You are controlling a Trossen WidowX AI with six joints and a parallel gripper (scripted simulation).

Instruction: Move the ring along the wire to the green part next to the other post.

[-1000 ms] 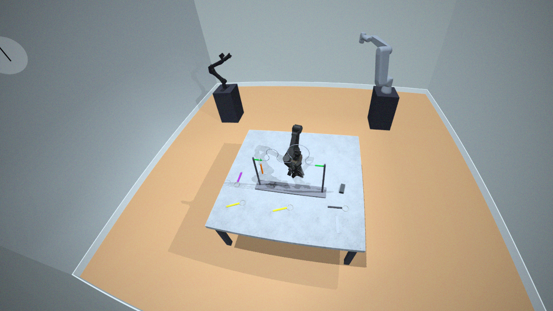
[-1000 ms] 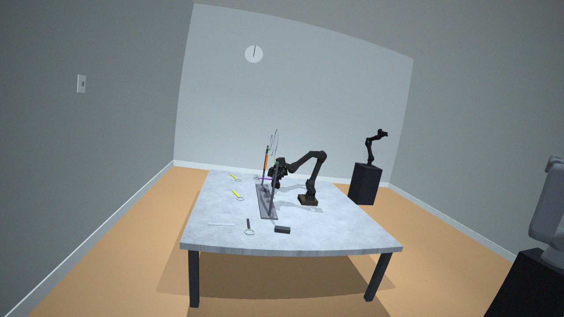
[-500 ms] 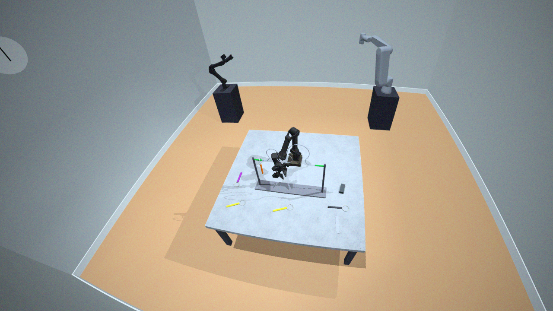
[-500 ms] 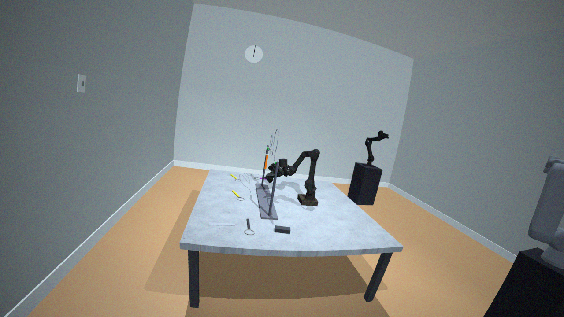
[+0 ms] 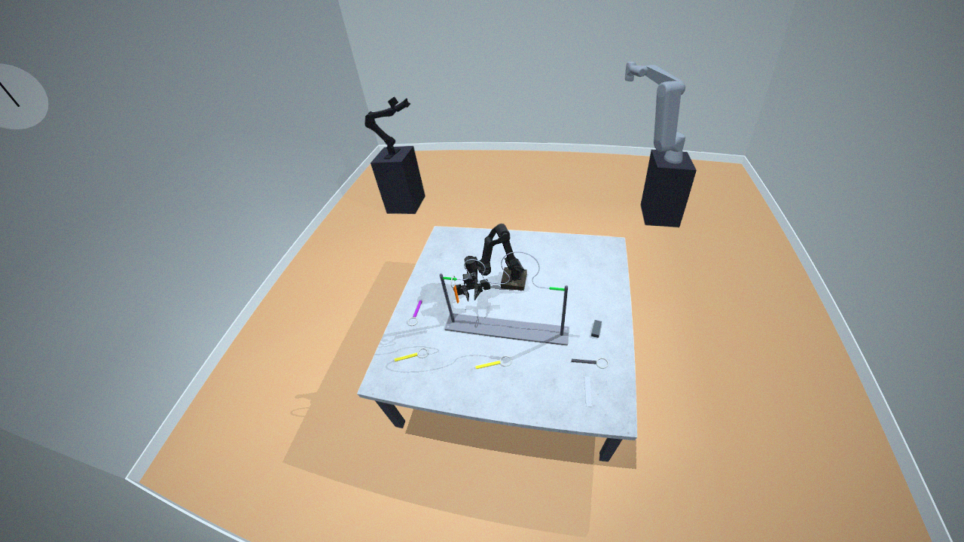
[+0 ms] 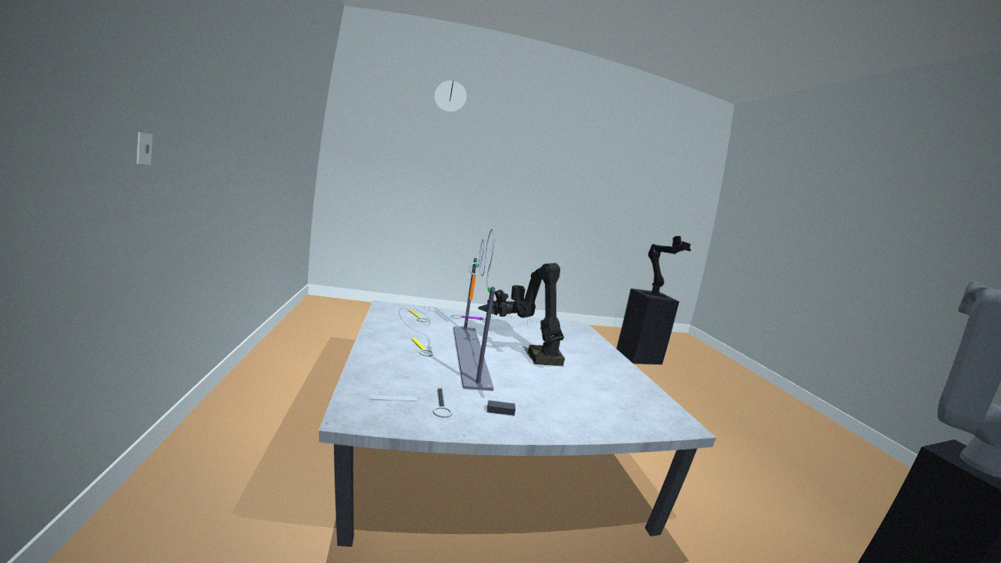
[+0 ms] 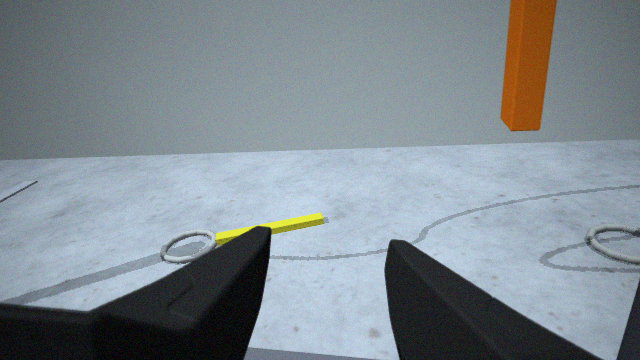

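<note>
The orange handle hangs below the green wire part at the left post in the top view. Its ring is tiny there; the wire's path through it is hard to make out. The other green part is by the right post. Thin grey wire loops between them. My gripper is open and empty, its fingers partly apart. It is beside the handle, on the side toward the right post; in the wrist view the handle is up and right of the fingertips.
The stand's base lies below the wire. A purple-handled ring, two yellow-handled ones, a black-handled one, a dark block and a white strip lie on the table. Grey wire passes near the arm in the top view.
</note>
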